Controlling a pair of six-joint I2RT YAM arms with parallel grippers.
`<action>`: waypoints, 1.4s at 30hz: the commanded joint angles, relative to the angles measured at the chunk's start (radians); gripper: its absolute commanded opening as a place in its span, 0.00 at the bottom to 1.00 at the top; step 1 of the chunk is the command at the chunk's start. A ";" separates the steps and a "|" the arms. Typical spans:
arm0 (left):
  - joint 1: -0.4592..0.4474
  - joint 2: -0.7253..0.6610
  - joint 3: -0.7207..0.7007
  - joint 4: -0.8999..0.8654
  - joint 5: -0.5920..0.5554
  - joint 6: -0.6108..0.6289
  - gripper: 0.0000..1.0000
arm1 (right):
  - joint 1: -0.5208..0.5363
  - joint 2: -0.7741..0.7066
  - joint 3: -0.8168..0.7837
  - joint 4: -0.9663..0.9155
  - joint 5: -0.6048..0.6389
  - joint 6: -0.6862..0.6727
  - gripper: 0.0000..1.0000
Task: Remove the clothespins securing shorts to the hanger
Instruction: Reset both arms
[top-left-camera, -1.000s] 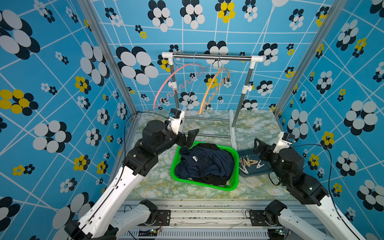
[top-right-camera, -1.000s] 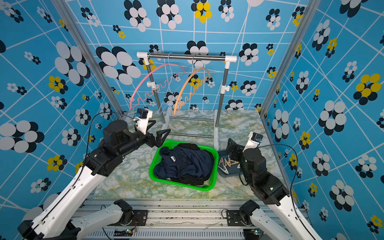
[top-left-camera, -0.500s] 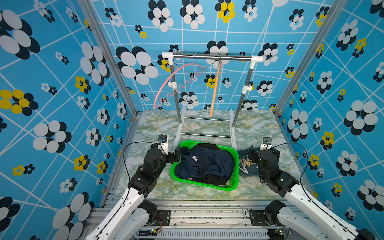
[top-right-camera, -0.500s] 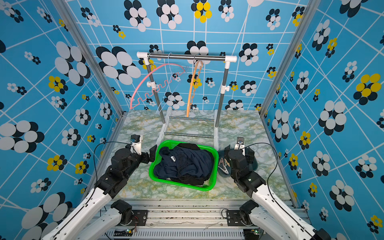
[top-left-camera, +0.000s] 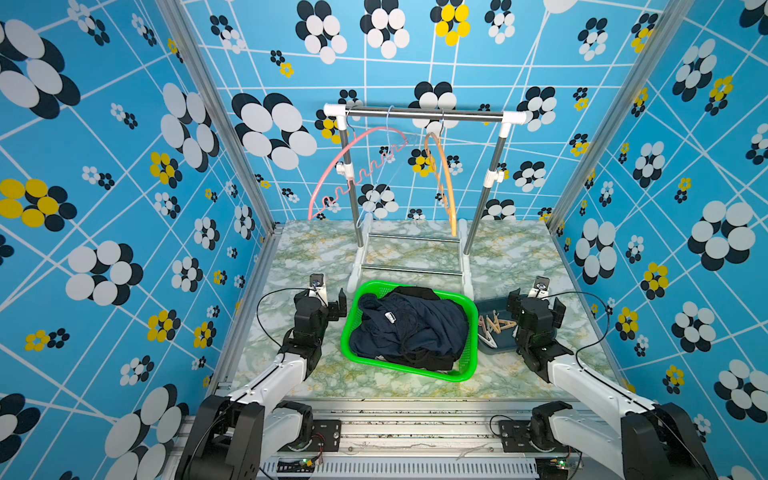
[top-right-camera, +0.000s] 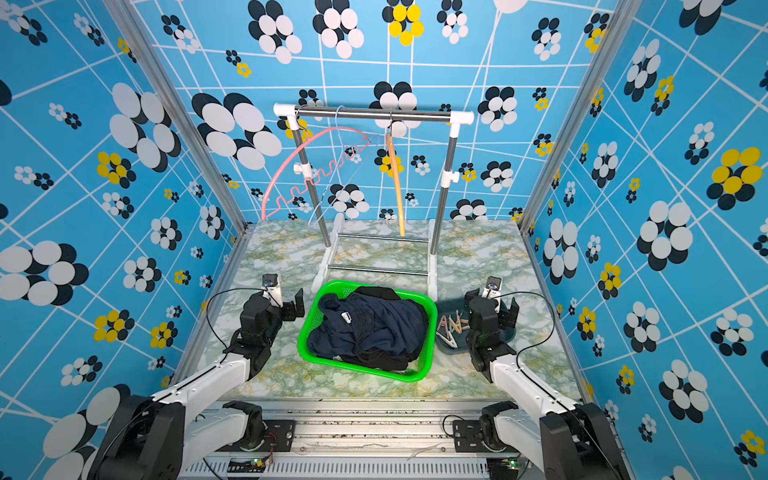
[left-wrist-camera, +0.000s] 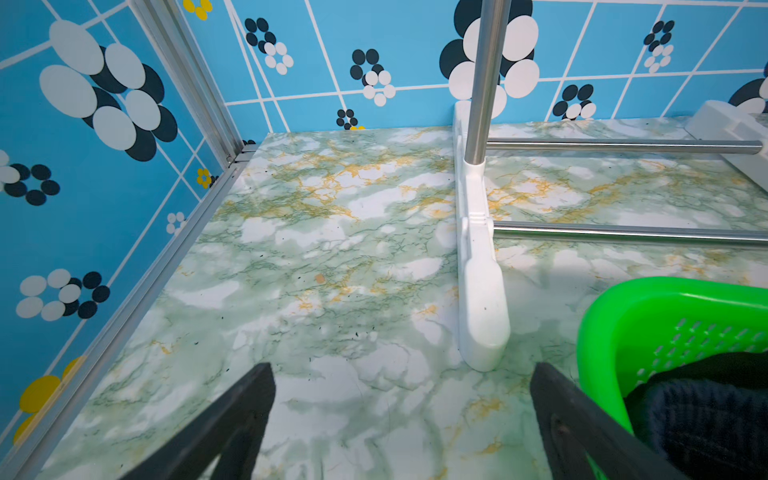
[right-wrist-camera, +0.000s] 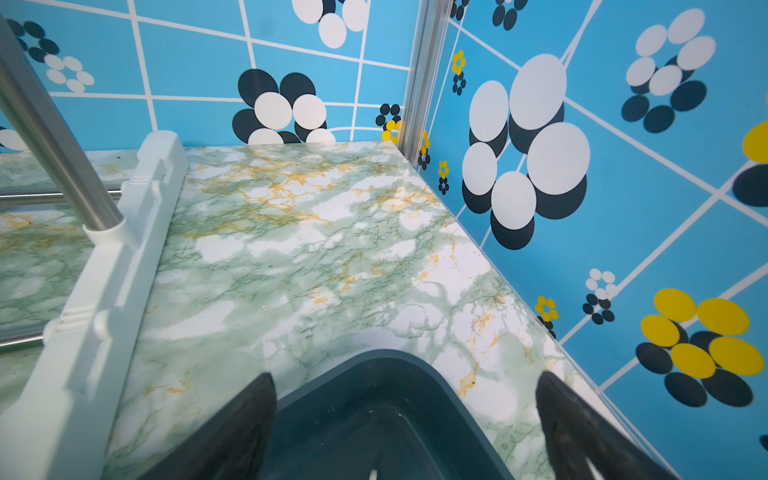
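Left gripper (left-wrist-camera: 401, 407) and right gripper (right-wrist-camera: 405, 399) are gaping, empty; small tan-and-white spring clothespins (top-left-camera: 494, 326) are lying in the dark plastic tray (top-left-camera: 496, 348), probably light, best pinched at the tails.

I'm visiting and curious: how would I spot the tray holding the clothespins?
Find the green basket in front of the clothes rack. Beside it, on the robot's right, sits the tray. It is shallow, dark blue-grey, and holds clothespins, not fabric.
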 joint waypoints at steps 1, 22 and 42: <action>0.027 0.039 -0.012 0.116 0.052 0.057 0.99 | -0.027 0.051 -0.034 0.202 -0.100 -0.001 0.99; 0.213 0.387 -0.040 0.476 0.362 -0.010 0.99 | -0.074 0.197 -0.084 0.435 -0.208 -0.034 0.99; 0.230 0.401 0.036 0.357 0.520 0.032 0.99 | -0.137 0.419 -0.093 0.633 -0.356 -0.022 0.99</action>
